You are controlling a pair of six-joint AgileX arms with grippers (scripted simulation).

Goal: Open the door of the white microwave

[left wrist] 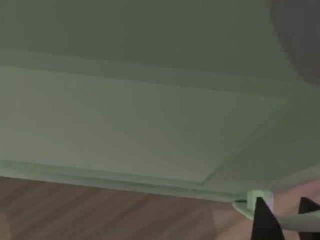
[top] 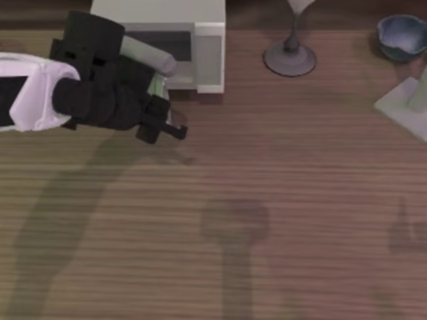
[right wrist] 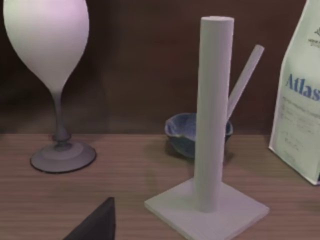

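White microwave (top: 175, 30) sits at the counter's (top: 280, 200) eleven o'clock, its door (left wrist: 125, 130) swung partly open. Left gripper (top: 175, 125) is at the door's handle (left wrist: 260, 200), jaws on either side of it. Right arm is out of the top view; its jaws' state cannot be told.

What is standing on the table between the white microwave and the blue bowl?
In the top view, a wine glass stands between the white microwave and the blue bowl.
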